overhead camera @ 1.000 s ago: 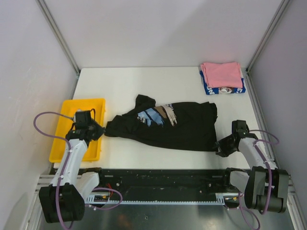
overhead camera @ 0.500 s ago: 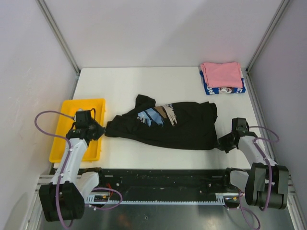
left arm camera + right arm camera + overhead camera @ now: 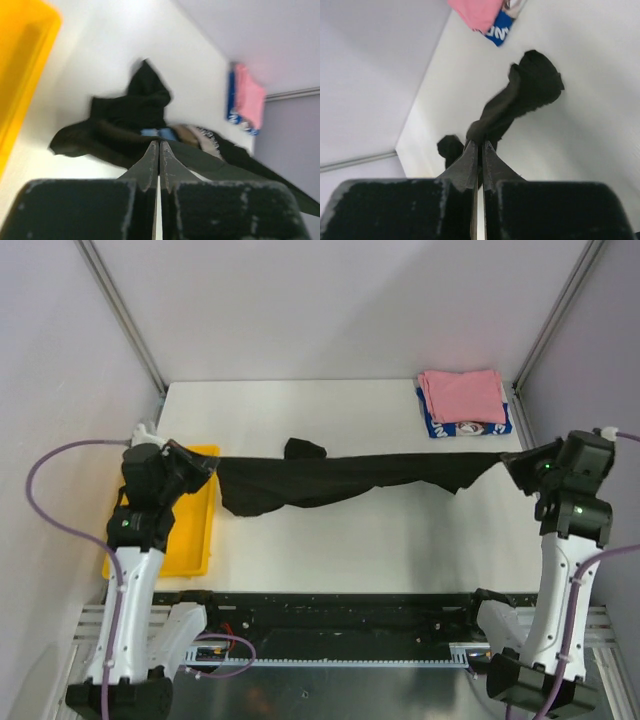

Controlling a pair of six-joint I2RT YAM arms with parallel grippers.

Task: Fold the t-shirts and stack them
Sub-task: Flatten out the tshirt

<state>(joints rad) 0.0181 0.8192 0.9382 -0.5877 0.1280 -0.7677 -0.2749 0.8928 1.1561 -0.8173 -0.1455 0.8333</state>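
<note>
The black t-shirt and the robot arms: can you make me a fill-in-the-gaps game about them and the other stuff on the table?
1. The black t-shirt is stretched in the air between ____ tools, the left tool and the right tool.
2. The pink t-shirt lies folded on ____ of the blue-and-white t-shirt.
3. The plastic tray beside the left arm is coloured ____.

Missing words: two, top, yellow.
</note>
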